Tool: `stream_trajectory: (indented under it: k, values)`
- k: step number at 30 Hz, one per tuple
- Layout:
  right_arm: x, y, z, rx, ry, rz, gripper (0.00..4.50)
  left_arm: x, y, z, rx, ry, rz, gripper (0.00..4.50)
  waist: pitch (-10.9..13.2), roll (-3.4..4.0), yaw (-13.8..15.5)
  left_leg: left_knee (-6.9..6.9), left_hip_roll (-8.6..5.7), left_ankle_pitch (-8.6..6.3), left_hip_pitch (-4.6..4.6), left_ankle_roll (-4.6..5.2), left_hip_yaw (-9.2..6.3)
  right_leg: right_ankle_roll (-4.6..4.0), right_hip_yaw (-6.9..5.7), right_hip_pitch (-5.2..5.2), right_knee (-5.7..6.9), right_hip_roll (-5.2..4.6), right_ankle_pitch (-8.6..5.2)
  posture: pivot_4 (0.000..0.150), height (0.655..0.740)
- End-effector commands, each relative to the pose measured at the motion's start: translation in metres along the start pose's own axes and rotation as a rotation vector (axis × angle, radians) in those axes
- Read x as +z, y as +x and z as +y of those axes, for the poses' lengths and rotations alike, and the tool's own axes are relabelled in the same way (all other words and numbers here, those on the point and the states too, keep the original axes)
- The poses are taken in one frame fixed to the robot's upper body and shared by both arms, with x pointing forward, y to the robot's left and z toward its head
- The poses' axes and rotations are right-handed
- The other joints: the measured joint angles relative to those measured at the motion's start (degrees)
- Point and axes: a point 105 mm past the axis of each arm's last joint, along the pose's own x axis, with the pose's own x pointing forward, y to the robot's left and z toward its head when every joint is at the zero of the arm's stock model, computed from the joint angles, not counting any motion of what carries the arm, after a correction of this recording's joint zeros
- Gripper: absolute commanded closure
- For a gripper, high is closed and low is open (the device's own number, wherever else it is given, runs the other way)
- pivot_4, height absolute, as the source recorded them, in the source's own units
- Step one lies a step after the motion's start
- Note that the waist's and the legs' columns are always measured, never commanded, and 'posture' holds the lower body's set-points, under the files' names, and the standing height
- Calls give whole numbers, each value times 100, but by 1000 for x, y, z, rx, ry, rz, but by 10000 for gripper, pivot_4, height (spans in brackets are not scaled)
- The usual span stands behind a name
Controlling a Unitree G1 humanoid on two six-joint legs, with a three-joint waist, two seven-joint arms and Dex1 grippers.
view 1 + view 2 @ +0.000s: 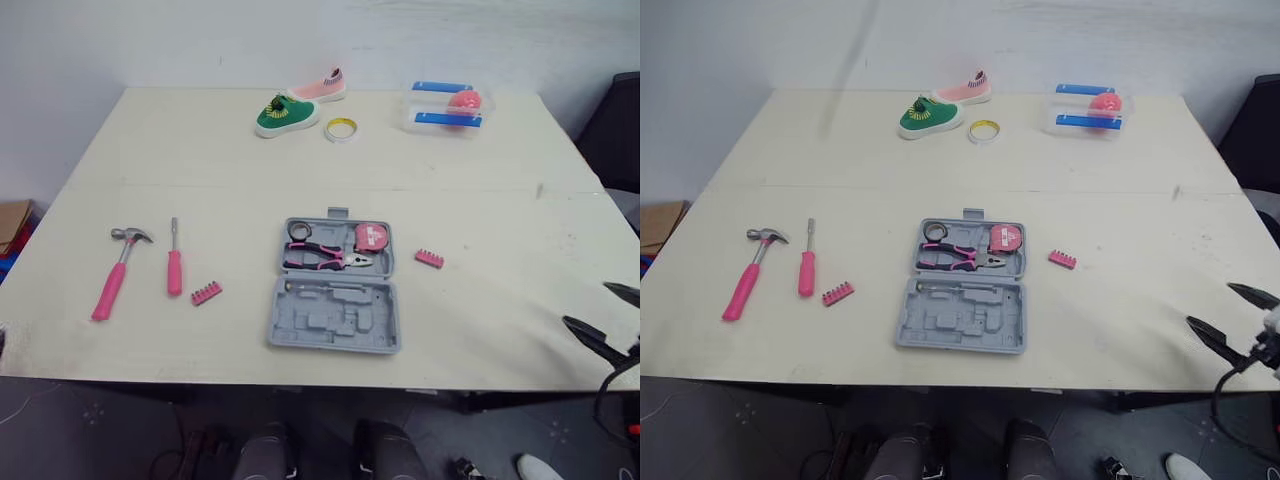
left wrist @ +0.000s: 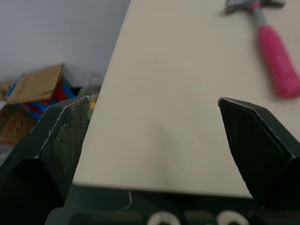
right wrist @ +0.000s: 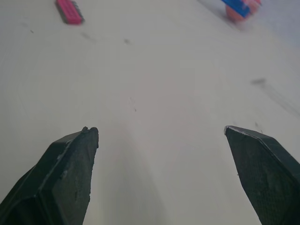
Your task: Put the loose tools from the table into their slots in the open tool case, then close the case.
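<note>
At the near right edge of the table (image 1: 500,180), the right gripper (image 1: 1210,304) hung with its two black fingers spread wide and nothing between them. The left gripper (image 2: 153,99) was just as wide apart and empty, over the table's near left edge, with the hammer (image 2: 276,56) lying beyond it.

The grey tool case (image 1: 335,290) lay open and flat near the middle of the front edge. Its far half held pink-handled pliers (image 1: 325,260) and a pink tape measure (image 1: 372,236).

Left of the case, well apart from it, lay the pink-handled hammer, then a pink screwdriver (image 1: 174,260) beside it. A small pink bit strip (image 1: 206,293) sat between the screwdriver and the case. A second bit strip (image 1: 429,259) lay just right of the case.

At the far edge stood a green shoe (image 1: 285,115) and, behind it, a pink shoe (image 1: 322,88). A yellow roll of tape (image 1: 341,130) lay just right of the green shoe. Farther right was a clear box (image 1: 447,107) with blue strips and a pink ball inside.
</note>
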Motion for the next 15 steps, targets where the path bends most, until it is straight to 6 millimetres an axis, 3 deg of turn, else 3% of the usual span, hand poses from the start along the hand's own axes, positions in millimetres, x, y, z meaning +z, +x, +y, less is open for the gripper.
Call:
stream_trajectory:
  k: [1,5,9,12,15]
  values:
    - [13,-6,-15,-54,-61,-32,0,20,0,11,36,51,-63,648,0,0,-5,0,2,0,-1,-1,0,0,2,-2,0,1,0,1500,7400]
    - [22,9,-10,-23,-75,-84,0,23,10,-5,-11,7,-62,648,-2,3,-58,-3,7,-1,-1,-2,2,-1,6,-1,0,3,0,1500,7400]
    - [51,41,12,121,-67,-225,0,53,29,-45,-132,22,-108,648,-1,1,-125,-5,7,0,-4,-6,5,1,11,22,5,3,1,1500,7400]
    - [71,57,25,180,-48,-319,0,65,38,-60,-161,2,-107,648,-2,2,-140,-3,9,5,-3,-14,4,0,12,23,14,4,1,1500,7400]
    - [95,73,44,304,-22,-410,0,81,54,-92,-251,-51,-96,648,0,7,-133,-6,8,18,-4,-36,11,0,16,17,19,6,0,1500,7400]
